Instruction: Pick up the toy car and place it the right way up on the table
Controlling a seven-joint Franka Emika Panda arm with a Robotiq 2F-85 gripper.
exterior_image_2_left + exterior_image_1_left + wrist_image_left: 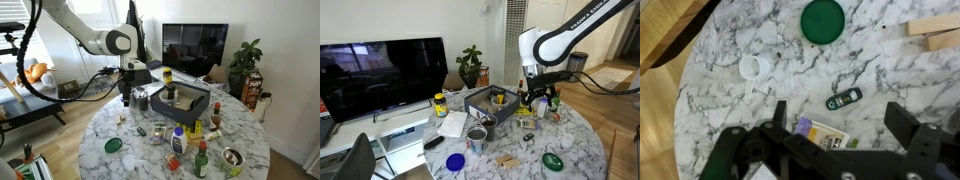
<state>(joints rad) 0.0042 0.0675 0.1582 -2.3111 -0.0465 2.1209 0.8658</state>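
The toy car [846, 99] is small and dark green with pale windows. It lies on the white marble-look table [720, 100] just ahead of my gripper [840, 118]. I cannot tell which way up it lies. The gripper is open and empty, with its two black fingers on either side of the car's line and above the tabletop. In both exterior views the gripper [540, 98] [127, 97] hangs over the table [582, 140] [135, 162] near its edge. A small dark object below it [122, 119] may be the car.
A green lid [824, 20], a small white cup [754, 67], a wooden block [935, 28] and a purple-and-yellow packet [820, 131] lie around the car. A grey bin [480, 100] [185, 103], bottles [178, 140] and a metal can [477, 135] crowd the table's middle. The table edge and wood floor [660, 130] are close by.
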